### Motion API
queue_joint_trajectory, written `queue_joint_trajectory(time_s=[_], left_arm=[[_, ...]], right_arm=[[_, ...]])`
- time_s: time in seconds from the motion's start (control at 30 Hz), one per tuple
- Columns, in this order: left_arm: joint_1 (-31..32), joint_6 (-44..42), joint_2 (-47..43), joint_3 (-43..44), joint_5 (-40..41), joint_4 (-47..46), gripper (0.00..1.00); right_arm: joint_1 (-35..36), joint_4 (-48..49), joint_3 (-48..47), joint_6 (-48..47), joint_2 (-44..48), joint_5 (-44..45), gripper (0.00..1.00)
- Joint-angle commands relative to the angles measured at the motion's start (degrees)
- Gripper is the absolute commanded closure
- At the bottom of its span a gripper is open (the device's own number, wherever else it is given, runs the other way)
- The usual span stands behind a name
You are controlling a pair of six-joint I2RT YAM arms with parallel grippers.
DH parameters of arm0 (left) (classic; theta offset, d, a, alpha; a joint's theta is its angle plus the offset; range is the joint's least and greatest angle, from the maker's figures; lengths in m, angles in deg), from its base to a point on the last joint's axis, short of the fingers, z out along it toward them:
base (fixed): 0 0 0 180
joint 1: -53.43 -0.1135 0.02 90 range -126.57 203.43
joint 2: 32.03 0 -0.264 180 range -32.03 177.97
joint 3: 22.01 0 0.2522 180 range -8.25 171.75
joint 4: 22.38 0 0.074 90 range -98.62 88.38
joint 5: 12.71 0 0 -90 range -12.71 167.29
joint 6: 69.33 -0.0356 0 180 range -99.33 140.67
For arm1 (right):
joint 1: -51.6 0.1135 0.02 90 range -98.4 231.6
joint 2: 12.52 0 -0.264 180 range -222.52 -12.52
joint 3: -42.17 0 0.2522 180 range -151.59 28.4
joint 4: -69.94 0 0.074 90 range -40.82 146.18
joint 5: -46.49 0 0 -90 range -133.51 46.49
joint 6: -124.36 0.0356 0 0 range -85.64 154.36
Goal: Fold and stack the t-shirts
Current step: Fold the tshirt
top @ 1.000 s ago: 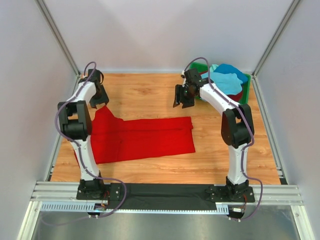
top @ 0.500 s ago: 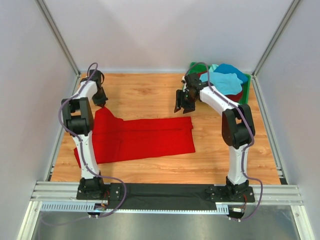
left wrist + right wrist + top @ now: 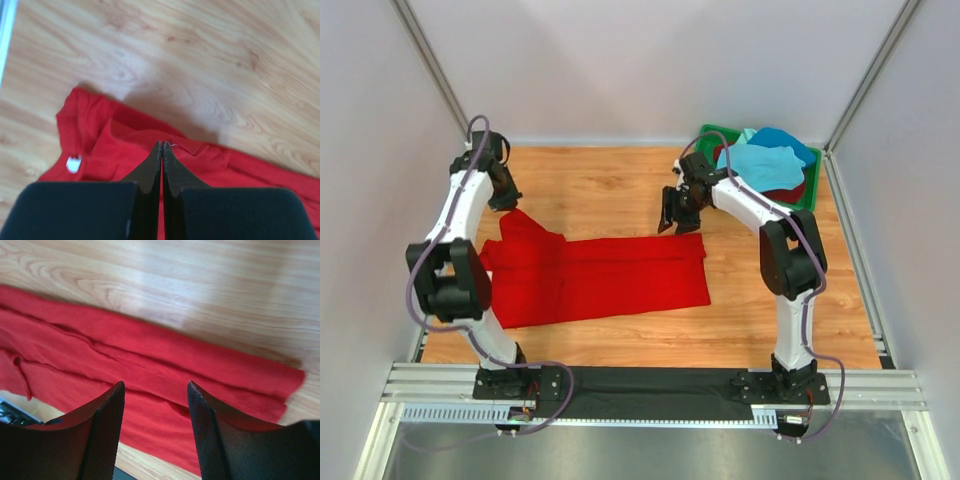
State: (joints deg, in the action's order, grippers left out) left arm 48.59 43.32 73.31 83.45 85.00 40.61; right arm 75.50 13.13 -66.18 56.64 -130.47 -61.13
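On the wooden table (image 3: pixel 610 190) lies a red t-shirt (image 3: pixel 600 280).

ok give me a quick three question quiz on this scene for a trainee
1. True or false: the red shirt lies in the bin.
2. The left hand is: A wide open, B shut, C out of view.
3. Fill in: the right hand is ____, holding nothing.

Key: 1 false; 2 B; 3 open.
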Motion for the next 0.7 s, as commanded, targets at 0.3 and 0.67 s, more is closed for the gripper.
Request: queue_joint_trajectory(time_s=[0.3, 0.67], left_arm=[[0.0, 4.1, -27.5, -28.3, -0.9, 5.1, 1.00], [-0.8, 20.0, -43.7, -32.9, 11.9, 22.2, 0.84]], right_arm=[[7.0, 5.1, -4.7, 5.4, -1.8, -7.2, 0.43], [7.9, 7.5, 0.8, 5.3, -1.8, -7.5, 0.43]])
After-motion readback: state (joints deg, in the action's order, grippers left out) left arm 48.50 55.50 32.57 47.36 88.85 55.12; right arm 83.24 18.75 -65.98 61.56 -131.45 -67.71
